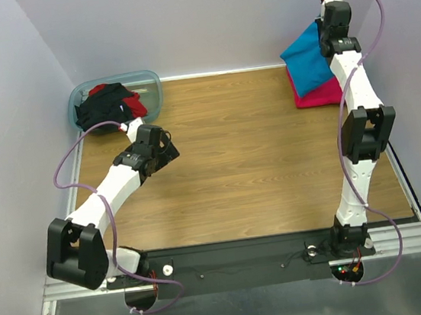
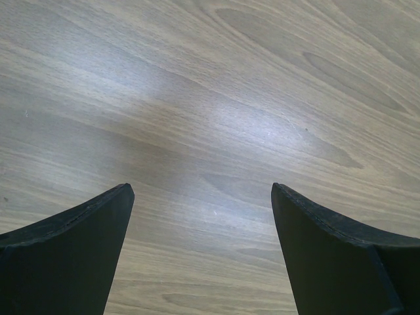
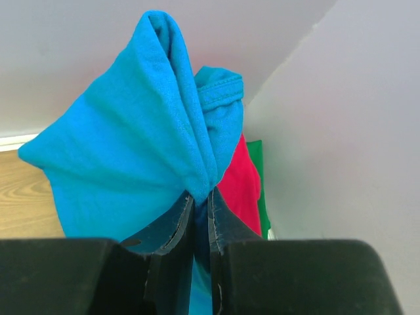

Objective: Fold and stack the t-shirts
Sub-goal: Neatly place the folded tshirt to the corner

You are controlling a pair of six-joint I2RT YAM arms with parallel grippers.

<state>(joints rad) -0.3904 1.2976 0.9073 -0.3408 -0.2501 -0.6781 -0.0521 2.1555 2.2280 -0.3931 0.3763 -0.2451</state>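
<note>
Pinching turquoise t-shirt (image 3: 131,151) in clamped right gripper (image 3: 199,200) above magenta t-shirt (image 1: 322,94), probably for stacking there, with left gripper (image 2: 202,189) spread wide, empty.

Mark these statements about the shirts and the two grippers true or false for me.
1. The right gripper is clamped on the turquoise shirt. True.
2. The tub holds a black shirt and a red shirt. True.
3. The left gripper holds the black shirt. False: it is open and empty over the bare table.
4. The magenta shirt lies in the tub. False: it lies at the table's far right corner, beneath the held turquoise shirt.
</note>
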